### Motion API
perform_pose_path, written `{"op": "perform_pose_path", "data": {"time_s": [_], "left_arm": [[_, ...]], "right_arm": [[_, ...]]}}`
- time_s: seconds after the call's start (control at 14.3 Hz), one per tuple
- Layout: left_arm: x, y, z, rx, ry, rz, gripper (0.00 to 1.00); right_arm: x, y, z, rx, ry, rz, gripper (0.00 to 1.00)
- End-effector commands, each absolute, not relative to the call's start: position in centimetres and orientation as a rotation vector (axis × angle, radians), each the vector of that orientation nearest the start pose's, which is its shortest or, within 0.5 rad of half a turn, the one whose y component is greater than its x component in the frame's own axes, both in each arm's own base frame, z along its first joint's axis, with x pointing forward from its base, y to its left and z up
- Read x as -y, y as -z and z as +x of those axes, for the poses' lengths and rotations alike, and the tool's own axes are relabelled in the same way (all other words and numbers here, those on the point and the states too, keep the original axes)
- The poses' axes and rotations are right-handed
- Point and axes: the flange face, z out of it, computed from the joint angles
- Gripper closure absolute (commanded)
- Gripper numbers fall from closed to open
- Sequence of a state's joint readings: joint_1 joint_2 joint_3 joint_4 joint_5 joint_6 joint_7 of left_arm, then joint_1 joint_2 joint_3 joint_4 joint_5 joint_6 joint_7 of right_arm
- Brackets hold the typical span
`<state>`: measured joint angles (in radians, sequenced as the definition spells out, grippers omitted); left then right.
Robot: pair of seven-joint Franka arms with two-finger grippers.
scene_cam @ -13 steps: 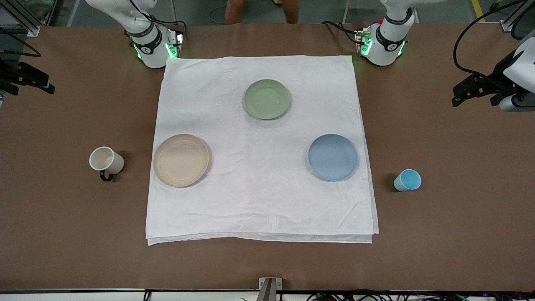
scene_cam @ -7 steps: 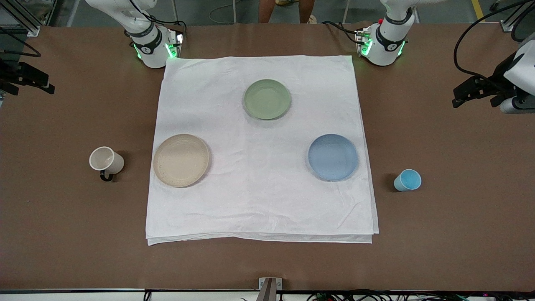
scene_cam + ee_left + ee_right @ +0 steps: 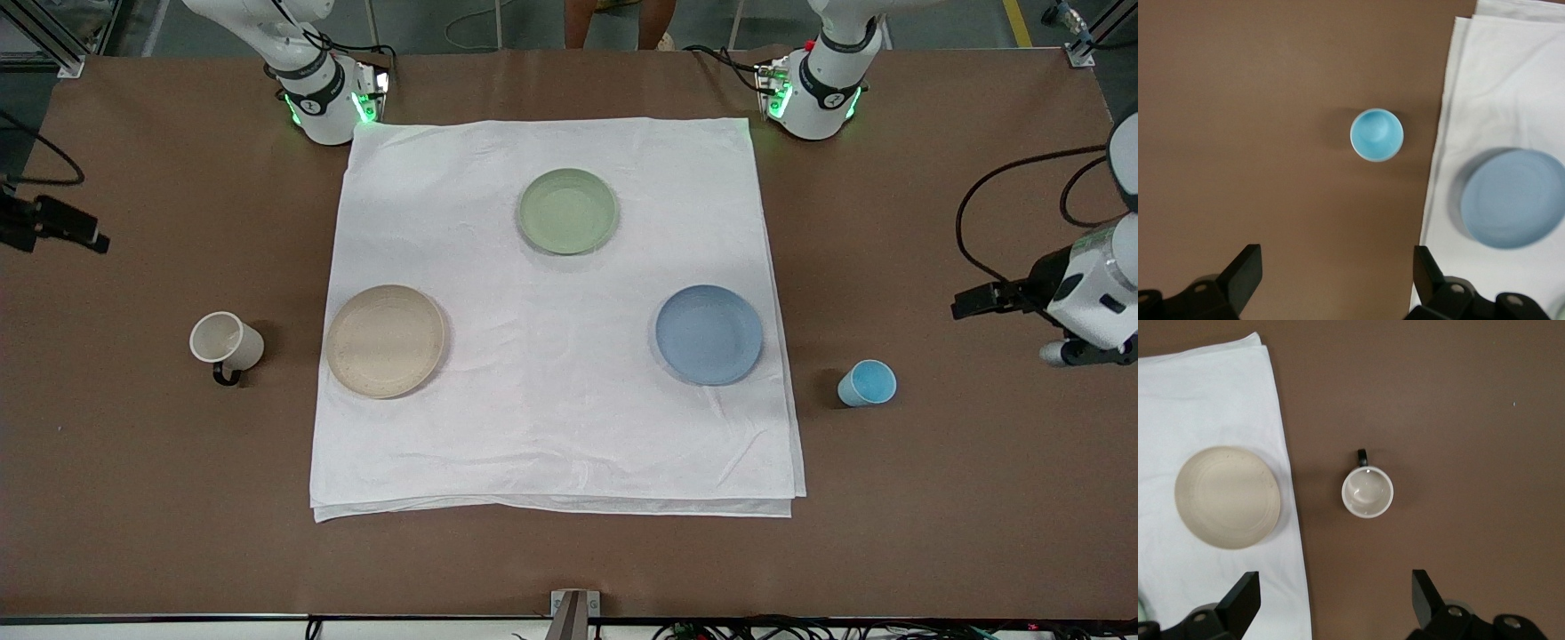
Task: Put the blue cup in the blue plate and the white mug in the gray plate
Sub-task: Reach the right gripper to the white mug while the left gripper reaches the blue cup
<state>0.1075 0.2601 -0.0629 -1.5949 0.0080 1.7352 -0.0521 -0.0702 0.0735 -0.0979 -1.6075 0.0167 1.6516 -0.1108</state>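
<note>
The blue cup [image 3: 867, 383] stands upright on the brown table beside the white cloth, toward the left arm's end; it also shows in the left wrist view [image 3: 1376, 135]. The blue plate [image 3: 709, 334] [image 3: 1515, 198] lies on the cloth next to it. The white mug [image 3: 226, 342] [image 3: 1367, 493] stands upright on the table toward the right arm's end, beside the gray plate [image 3: 385, 340] [image 3: 1227, 497]. My left gripper [image 3: 967, 307] [image 3: 1336, 267] is open and empty, high over bare table near the cup. My right gripper [image 3: 89, 240] [image 3: 1336, 590] is open and empty, high over the table near the mug.
A pale green plate [image 3: 568, 211] lies on the white cloth [image 3: 551, 427], nearer the robot bases. The cloth covers the table's middle. The arm bases [image 3: 324, 98] [image 3: 813, 93] stand at the cloth's corners.
My left gripper has moved toward the front camera, closer to the blue cup. My right gripper has shifted the same way toward the mug. Cups and plates have not moved.
</note>
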Motion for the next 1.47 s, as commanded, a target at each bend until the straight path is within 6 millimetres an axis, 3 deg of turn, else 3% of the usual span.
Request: {"op": "perform_pose_path", "data": {"time_s": [0.0, 0.28, 0.49, 0.63, 0.91, 1.12, 1.4], "left_arm": [[-3.1, -42.2, 62.9, 0.138, -0.156, -3.145, 0.0], [-2.9, -34.3, 62.9, 0.133, -0.175, -3.149, 0.01], [-2.9, -30.7, 62.5, 0.135, -0.204, -3.15, 0.21], [-2.7, -28.8, 62.7, 0.143, -0.207, -3.151, 0.31], [-2.3, -25.9, 63.2, 0.151, -0.207, -3.155, 0.44], [-1.9, -24.8, 63.5, 0.143, -0.188, -3.158, 0.54], [-1.8, -24.4, 63.8, 0.142, -0.188, -3.159, 0.92]], "right_arm": [[10.8, -50.1, 62.2, -0.103, -0.058, -3.155, 0.0], [11.0, -41.8, 65.6, -0.102, -0.007, -3.168, 0.0], [11.2, -34.0, 67.0, -0.099, 0.002, -3.179, 0.0], [12.7, -29.8, 66.0, -0.147, -0.016, -3.168, 0.0], [12.9, -25.3, 65.4, -0.16, -0.107, -3.155, 0.02], [11.9, -22.2, 63.4, -0.222, -0.14, -3.09, 0.03], [10.9, -22.7, 62.2, -0.207, -0.165, -3.083, 0.15]]}}
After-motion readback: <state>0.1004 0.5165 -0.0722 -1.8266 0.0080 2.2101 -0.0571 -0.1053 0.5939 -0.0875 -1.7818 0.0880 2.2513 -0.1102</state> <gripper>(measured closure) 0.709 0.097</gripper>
